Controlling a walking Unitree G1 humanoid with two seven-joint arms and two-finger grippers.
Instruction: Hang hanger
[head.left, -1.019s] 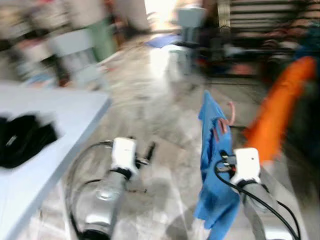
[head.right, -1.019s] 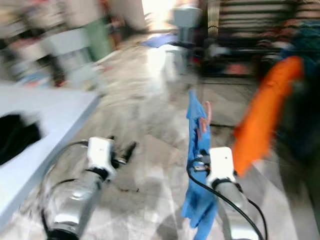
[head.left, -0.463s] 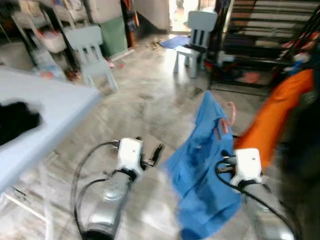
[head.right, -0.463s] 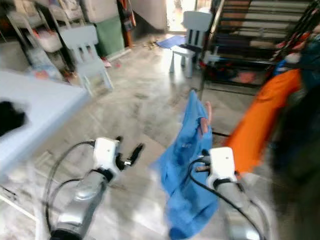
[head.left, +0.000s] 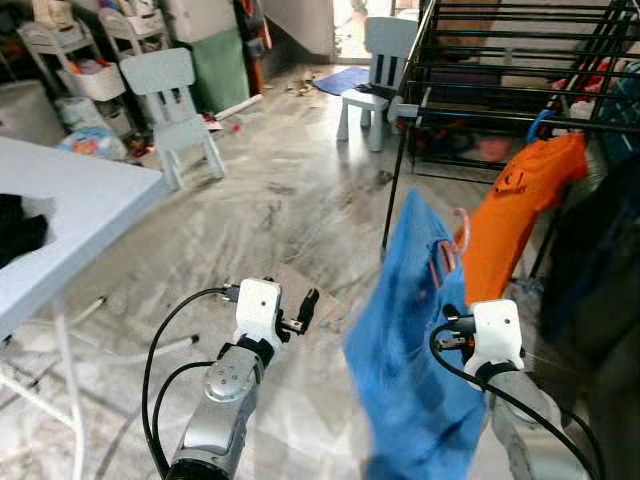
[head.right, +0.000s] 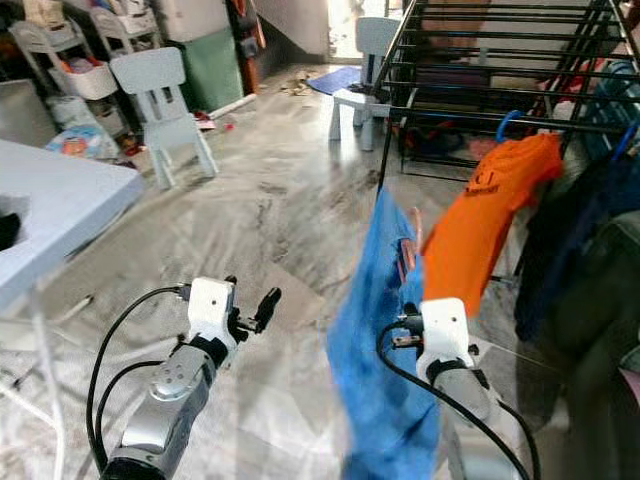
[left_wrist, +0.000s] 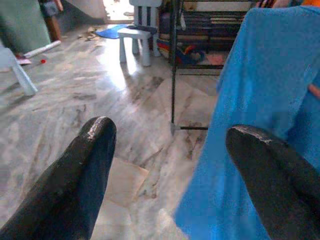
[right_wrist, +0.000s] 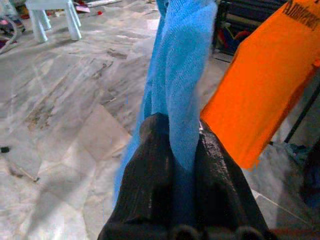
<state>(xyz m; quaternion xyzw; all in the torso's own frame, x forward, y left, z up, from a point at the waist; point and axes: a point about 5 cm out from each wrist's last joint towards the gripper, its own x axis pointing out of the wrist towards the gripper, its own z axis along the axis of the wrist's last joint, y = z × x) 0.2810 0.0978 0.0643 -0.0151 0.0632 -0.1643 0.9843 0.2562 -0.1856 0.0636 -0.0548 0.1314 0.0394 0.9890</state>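
A blue shirt (head.left: 415, 330) on a pink hanger (head.left: 450, 245) is held up over a marble floor (head.left: 270, 200) by the right gripper (right_wrist: 177, 145), whose two black fingers are pinched tight on the blue cloth, as seen from the right wrist. The shirt hangs in front of the right arm, its hem spread low toward the floor, and the hanger's pink hook is seen above the collar, close to but apart from a black drying rack (head.left: 500, 60).

On that rack an orange shirt (head.left: 520, 220) is hung from a blue hanger (head.left: 540, 122), just beside the blue one; dark clothes (head.right: 580, 250) are draped further to the right.

The left gripper (left_wrist: 167, 150) is held out low over the floor, its fingers spread wide with nothing between them.

A white table (head.left: 70, 215) with a black garment (head.left: 18, 230) on it is seen at the left. Two pale child's chairs (head.left: 175, 105) are stood on the floor beyond, one near shelving, one beside the rack.
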